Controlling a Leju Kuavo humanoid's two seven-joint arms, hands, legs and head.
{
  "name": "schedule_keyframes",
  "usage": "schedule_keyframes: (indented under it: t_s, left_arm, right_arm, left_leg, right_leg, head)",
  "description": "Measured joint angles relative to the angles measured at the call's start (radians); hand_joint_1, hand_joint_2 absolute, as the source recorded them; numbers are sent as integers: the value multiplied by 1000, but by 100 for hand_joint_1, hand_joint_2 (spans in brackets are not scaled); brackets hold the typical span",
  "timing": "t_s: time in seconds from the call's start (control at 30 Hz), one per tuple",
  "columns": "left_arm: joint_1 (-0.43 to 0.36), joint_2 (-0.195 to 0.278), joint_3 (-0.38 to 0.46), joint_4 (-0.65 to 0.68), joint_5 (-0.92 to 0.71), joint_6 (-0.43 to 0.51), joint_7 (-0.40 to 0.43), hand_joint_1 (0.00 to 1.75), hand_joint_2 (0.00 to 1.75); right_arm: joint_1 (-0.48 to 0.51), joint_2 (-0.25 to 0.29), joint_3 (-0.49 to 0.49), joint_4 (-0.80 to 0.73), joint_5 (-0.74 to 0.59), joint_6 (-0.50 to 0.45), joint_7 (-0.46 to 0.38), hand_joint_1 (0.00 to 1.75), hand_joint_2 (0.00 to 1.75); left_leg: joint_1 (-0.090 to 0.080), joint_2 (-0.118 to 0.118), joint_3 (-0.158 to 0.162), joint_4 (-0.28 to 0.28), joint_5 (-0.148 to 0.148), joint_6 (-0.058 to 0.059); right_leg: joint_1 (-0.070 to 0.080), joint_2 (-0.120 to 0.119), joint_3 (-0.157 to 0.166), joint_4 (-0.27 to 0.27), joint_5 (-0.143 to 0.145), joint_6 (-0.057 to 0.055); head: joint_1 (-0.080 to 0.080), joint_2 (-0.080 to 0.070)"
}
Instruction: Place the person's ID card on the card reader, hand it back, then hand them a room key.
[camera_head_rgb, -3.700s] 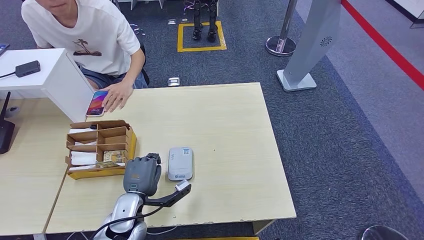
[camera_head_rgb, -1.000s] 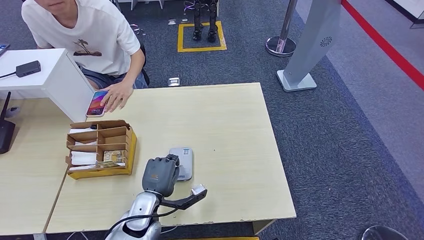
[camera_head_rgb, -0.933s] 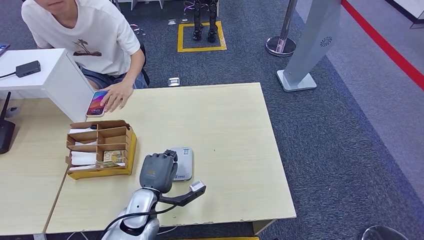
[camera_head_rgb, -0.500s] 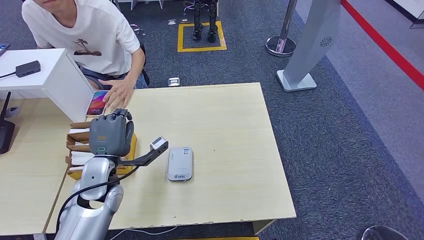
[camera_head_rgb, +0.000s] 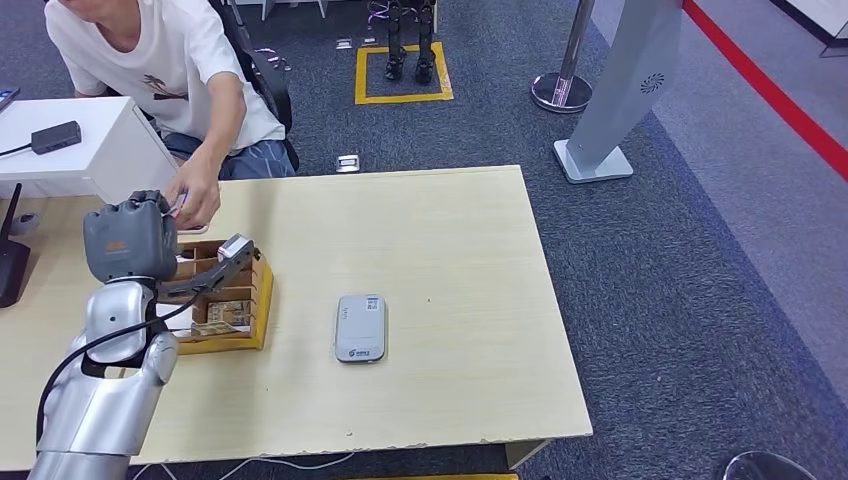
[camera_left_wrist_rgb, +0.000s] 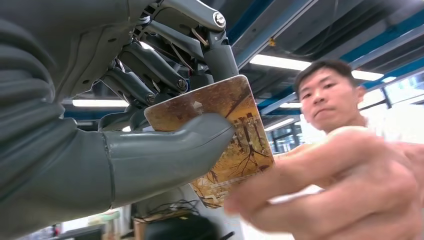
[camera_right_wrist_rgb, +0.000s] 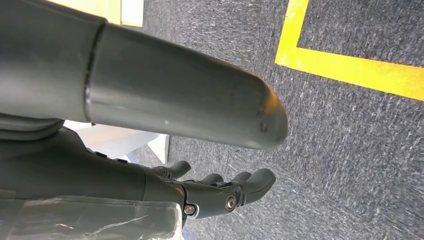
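Observation:
My left hand (camera_head_rgb: 125, 240) is raised over the table's far left corner, above the cardboard box (camera_head_rgb: 262, 290). In the left wrist view this hand (camera_left_wrist_rgb: 150, 125) pinches a card (camera_left_wrist_rgb: 235, 135) with a brown and orange tree picture between thumb and fingers. The person's hand (camera_left_wrist_rgb: 340, 190) reaches in and touches the card's free end; from the head view their hand (camera_head_rgb: 195, 200) meets mine. The grey card reader (camera_head_rgb: 360, 327) lies bare in the middle of the table. My right hand (camera_right_wrist_rgb: 165, 185) hangs over the carpet, holding nothing.
The box holds white cards and a brown patterned one (camera_head_rgb: 222, 312) in its compartments. A white counter (camera_head_rgb: 110, 150) with a black device (camera_head_rgb: 55, 135) stands at the far left. Beyond the table are a stanchion (camera_head_rgb: 562, 90) and a grey sign stand (camera_head_rgb: 625, 90).
My left hand has swung from the card reader up and to the far left with the card. The person has leaned over and reached for it, leaving the phone.

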Motion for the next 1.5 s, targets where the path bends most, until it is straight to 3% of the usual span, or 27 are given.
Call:
schedule_keyframes:
  t_s: [0.23, 0.47, 0.5, 0.6, 0.63, 0.9, 1.03, 1.17, 1.3, 1.5]
  left_arm:
    - [-46, 51, 16, 86, 0, 1, 14, 175, 175]
    - [-60, 59, 18, 117, 0, 0, 15, 175, 175]
    - [-61, 59, 18, 120, 0, -1, 15, 150, 175]
    - [-63, 58, 18, 125, 0, -3, 15, 19, 175]
    - [-63, 58, 18, 126, 0, -3, 15, 0, 175]
    - [-63, 57, 18, 126, 0, -2, 15, 0, 175]
    - [-63, 57, 18, 126, 0, -1, 14, 0, 0]
    - [-63, 54, 18, 125, 0, 2, 10, 0, 0]
    - [-63, 33, 18, 109, 0, -14, -35, 0, 175]
    - [-53, -69, 51, 39, 2, -107, -219, 0, 175]
  right_arm:
    - [-2, 0, 13, 3, 0, 2, 0, 0, 0]
    - [-2, 0, 15, 5, 0, 4, 0, 0, 0]
    - [-2, 0, 15, 6, 0, 5, 0, 0, 0]
    - [-2, 0, 15, 7, 0, 5, 0, 0, 0]
    - [-2, 0, 15, 7, 0, 5, 0, 0, 0]
    - [-2, 0, 15, 7, 0, 5, 0, 0, 0]
    - [-2, 0, 15, 7, 0, 5, 0, 0, 0]
    - [-2, 0, 15, 7, 0, 6, 0, 0, 0]
    - [-2, 0, 15, 7, 0, 6, 0, 0, 0]
    - [-2, 0, 14, 7, 0, -1, 4, 0, 0]
  left_leg:
    - [0, 0, 0, 0, 0, 0]
    - [0, 0, 0, 0, 0, 0]
    - [0, 0, 0, 0, 0, 0]
    - [0, 0, 0, 0, 0, 0]
    - [0, 0, 0, 0, 0, 0]
    - [0, 0, 0, 0, 0, 0]
    - [0, 0, 0, 0, 0, 0]
    - [0, 0, 0, 0, 0, 0]
    - [0, 0, 0, 0, 0, 0]
    - [-1, -1, 0, 0, 0, 0]
  right_leg:
    - [0, 0, 0, 0, 0, 0]
    - [0, 0, 0, 0, 0, 0]
    - [0, 0, 0, 0, 0, 0]
    - [0, 0, 0, 0, 0, 0]
    - [0, 0, 0, 0, 0, 0]
    - [0, 0, 0, 0, 0, 0]
    - [0, 0, 0, 0, 0, 0]
    - [0, 0, 0, 0, 0, 0]
    - [0, 0, 0, 0, 0, 0]
    - [-1, -1, 0, 0, 1, 1]
  head:
    - [0, 0]
    - [0, 0]
    - [0, 0]
    - [0, 0]
    - [0, 0]
    - [0, 0]
    - [0, 0]
    - [0, 0]
    - [0, 0]
    - [0, 0]
